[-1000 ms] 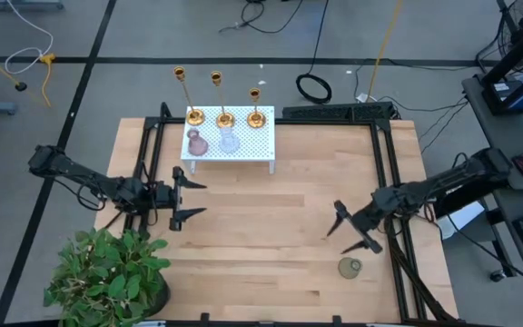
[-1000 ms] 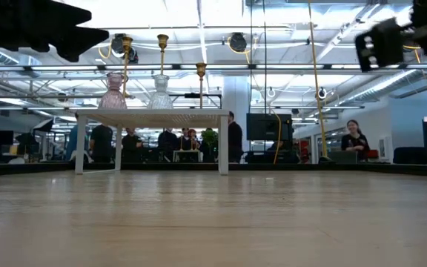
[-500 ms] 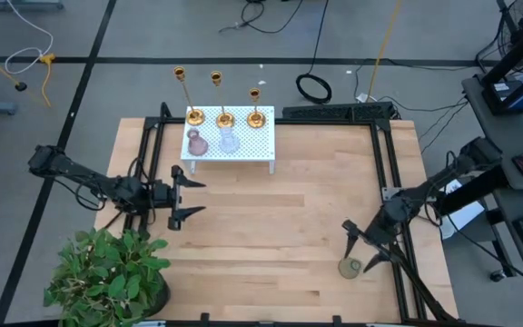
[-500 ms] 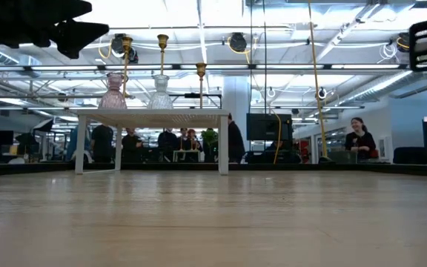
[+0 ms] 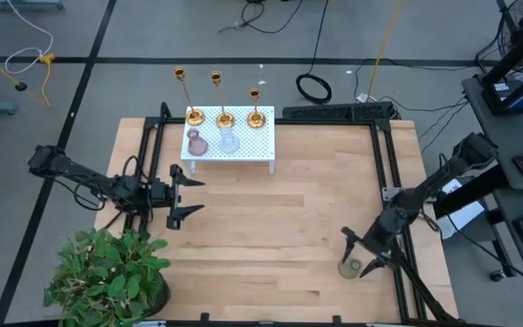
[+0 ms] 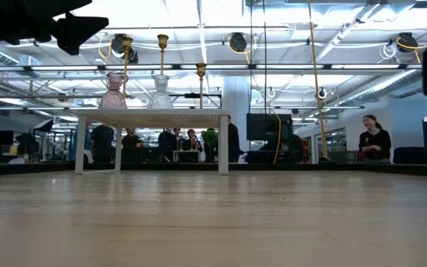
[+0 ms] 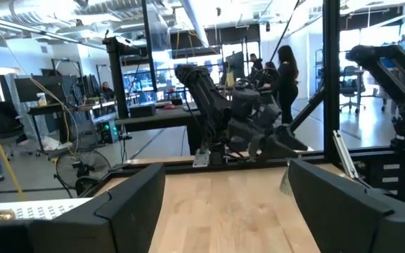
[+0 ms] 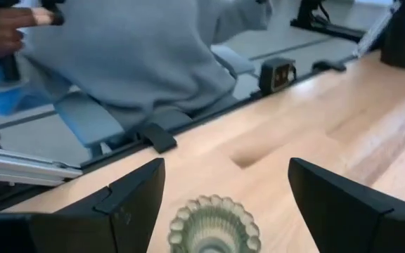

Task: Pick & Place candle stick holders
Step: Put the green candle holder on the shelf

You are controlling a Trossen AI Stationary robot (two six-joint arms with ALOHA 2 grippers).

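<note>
Three shiny gold metal candle stick holders (image 5: pixel 223 102) stand in a row along the far edge of the small white perforated shelf table (image 5: pixel 243 143), upper centre-left of the high view, tallest at left; in front of them on the same shelf sit two small glass vases, one pink (image 5: pixel 196 143) and one clear (image 5: pixel 229 141). So the count is three holders, two vases, one shelf, one green leafy potted plant (image 5: pixel 107 276) at lower left, and one small ribbed greenish glass cup (image 5: pixel 350 267) at lower right of the wooden table (image 5: pixel 289 227). Judging progress: all three holders look upright and placed together, neither arm carrying one, so the placing seems done (or not yet begun, cannot tell which). The left gripper (image 5: pixel 182 192) hovers mid-left over the table, fingers spread wide, empty. The right gripper (image 5: pixel 364 252) is low at lower right, fingers wide apart either side of the ribbed cup (image 8: pixel 214 226), not closed on it.
</note>
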